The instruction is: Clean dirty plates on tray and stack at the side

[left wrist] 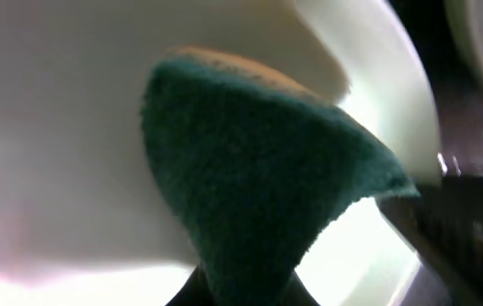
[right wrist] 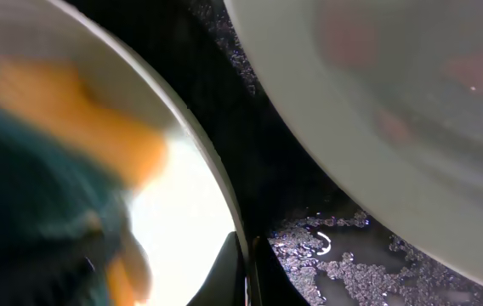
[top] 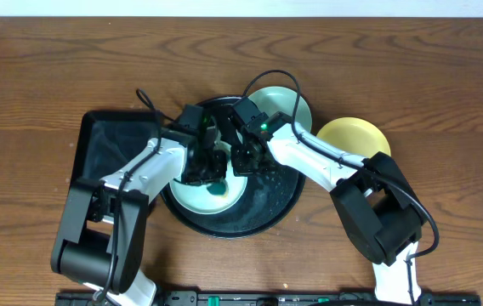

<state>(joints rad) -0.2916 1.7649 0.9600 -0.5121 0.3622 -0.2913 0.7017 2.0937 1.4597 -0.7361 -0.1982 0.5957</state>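
Note:
A pale mint-blue plate (top: pixel 192 194) lies inside the round black tray (top: pixel 271 200). My left gripper (top: pixel 213 176) is shut on a green sponge (left wrist: pixel 250 170) with an orange back, pressed onto that plate (left wrist: pixel 54 127). Over the plate's right rim, my right gripper (top: pixel 243 163) is shut on the rim (right wrist: pixel 246 272), one finger on each side. A second mint-blue plate (top: pixel 282 110) rests at the tray's back right and shows faint reddish smears (right wrist: pixel 394 102). The pale yellow plate (top: pixel 352 136) sits on the table right of the tray.
A rectangular black tray (top: pixel 105 153) lies left of the round one, under my left arm. Wet droplets cover the round tray's floor (right wrist: pixel 335 255). Bare wooden table (top: pixel 54 68) surrounds everything.

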